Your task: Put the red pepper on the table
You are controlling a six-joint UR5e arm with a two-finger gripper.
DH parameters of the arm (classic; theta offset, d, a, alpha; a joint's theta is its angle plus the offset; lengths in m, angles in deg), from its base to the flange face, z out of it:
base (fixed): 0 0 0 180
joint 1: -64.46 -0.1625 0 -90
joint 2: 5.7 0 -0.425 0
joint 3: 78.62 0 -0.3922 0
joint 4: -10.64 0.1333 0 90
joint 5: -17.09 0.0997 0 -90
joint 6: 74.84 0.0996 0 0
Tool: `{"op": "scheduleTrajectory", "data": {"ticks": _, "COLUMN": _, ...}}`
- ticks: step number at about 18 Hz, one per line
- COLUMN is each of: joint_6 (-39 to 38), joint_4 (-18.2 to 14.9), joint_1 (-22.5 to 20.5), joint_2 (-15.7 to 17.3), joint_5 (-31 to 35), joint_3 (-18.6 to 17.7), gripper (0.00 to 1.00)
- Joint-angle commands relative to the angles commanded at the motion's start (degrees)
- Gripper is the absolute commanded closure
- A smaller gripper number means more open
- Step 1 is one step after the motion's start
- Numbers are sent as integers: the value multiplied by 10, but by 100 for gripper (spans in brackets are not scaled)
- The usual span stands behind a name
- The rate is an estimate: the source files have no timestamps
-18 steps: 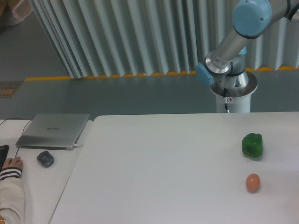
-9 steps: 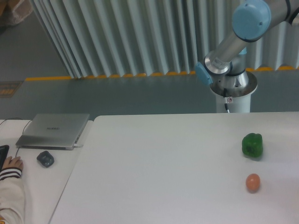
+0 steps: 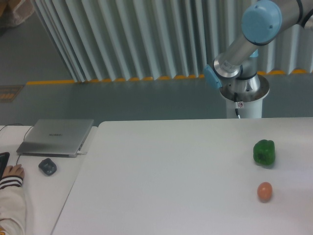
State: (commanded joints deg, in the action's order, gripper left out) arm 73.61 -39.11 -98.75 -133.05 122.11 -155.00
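The red pepper is out of view. The large white table (image 3: pixel 171 171) fills the lower middle and right of the camera view. Only the arm's base, shoulder and an upper joint (image 3: pixel 262 22) show at the top right behind the table; the arm leaves the frame at the upper right corner. The gripper itself is outside the picture.
A green bell pepper (image 3: pixel 264 152) sits near the table's right edge, with a small orange-pink egg-shaped thing (image 3: pixel 264 191) in front of it. On the smaller desk at left lie a closed laptop (image 3: pixel 56 136) and a mouse (image 3: pixel 47 166); a person's hand (image 3: pixel 12 172) rests there.
The arm's upper blue joint has shifted slightly to the left. The green pepper and the egg-shaped thing have not moved.
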Motion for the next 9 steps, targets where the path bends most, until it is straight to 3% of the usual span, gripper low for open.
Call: {"op": "scheduleTrajectory", "data": {"ticks": 9, "joint_6": 20, "joint_4": 1, "joint_1": -26, "joint_2": 5, "joint_5": 11, "joint_3": 1, "gripper": 0}}
